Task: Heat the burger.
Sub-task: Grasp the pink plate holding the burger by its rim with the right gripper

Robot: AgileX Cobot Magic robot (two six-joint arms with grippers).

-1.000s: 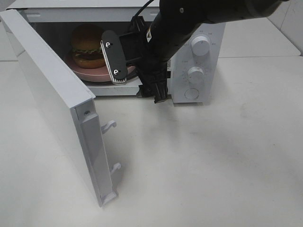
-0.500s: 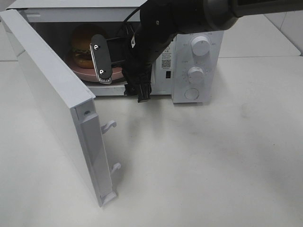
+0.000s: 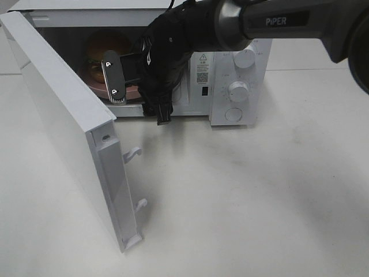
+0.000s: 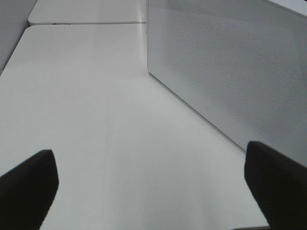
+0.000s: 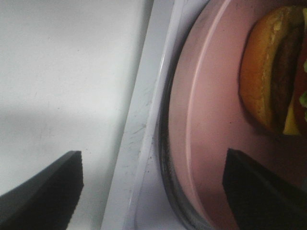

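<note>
"PiPER" in white on the right arm (image 3: 300, 22); microwave (image 3: 230, 75) warning label w/ QR code unreadable.

The white box-shaped microwave oven (image 3: 230, 75) stands at the rear of the pale flat table (image 3: 259, 196). Its white hinged door (image 3: 69, 133) is swung open toward the front left. Inside the cavity, the round bun-topped burger (image 3: 104, 49) sits on the flat pink round plate (image 5: 211, 143), which lies just behind the cavity's front sill. The black right gripper (image 3: 138, 92) is at the cavity mouth, in front of the burger, one finger over the plate's rim. The two round white plastic knobs (image 3: 245, 57) are on the panel right of the cavity, one above the other. The black left gripper (image 4: 153, 191) is above the table beside the door's outer face.
</note>
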